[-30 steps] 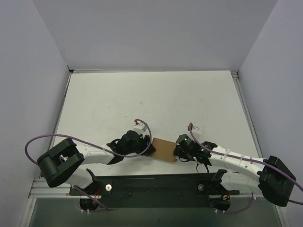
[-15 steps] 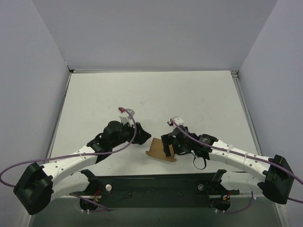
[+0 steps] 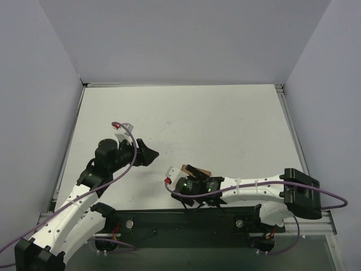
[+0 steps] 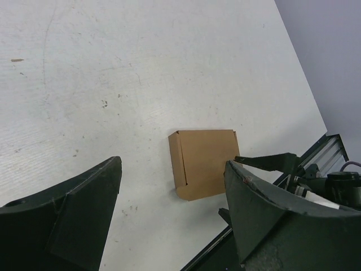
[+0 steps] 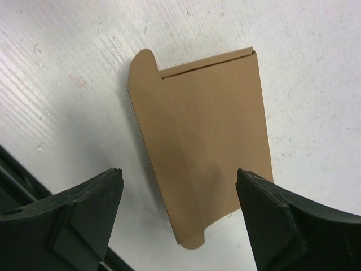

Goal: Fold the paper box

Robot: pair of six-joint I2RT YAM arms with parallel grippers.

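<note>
Overhead, paper box [image 3: 206,171]: only a brown sliver shows, near the front edge of the white table [image 3: 197,113]; the rest is hidden under the right arm's wrist.
Overhead, right gripper [image 3: 189,169]: low over the box, its arm reaching in from the right-hand base; the finger spread cannot be read from this angle.
Overhead, left gripper [image 3: 148,153]: off to the left, well apart from the box.
Left wrist, left gripper [image 4: 171,169]: fingers spread wide and empty, held above the table [image 4: 113,68].
Left wrist, paper box [image 4: 204,164]: a folded brown cardboard piece lying flat on the table, with a narrow creased strip down its left side.
Left wrist, right gripper's fingers [image 4: 271,161]: a dark tip reaches the box's right edge; contact cannot be told.
Right wrist, right gripper [image 5: 177,175]: fingers released, set narrower than the box, clasping nothing.
Right wrist, paper box [image 5: 203,147]: flat on the table [image 5: 67,68] beneath the fingers, with rounded tabs at its upper-left corner and lower end and a crease along the top.
Right wrist, black rail [image 5: 11,175]: crosses the lower-left corner.
</note>
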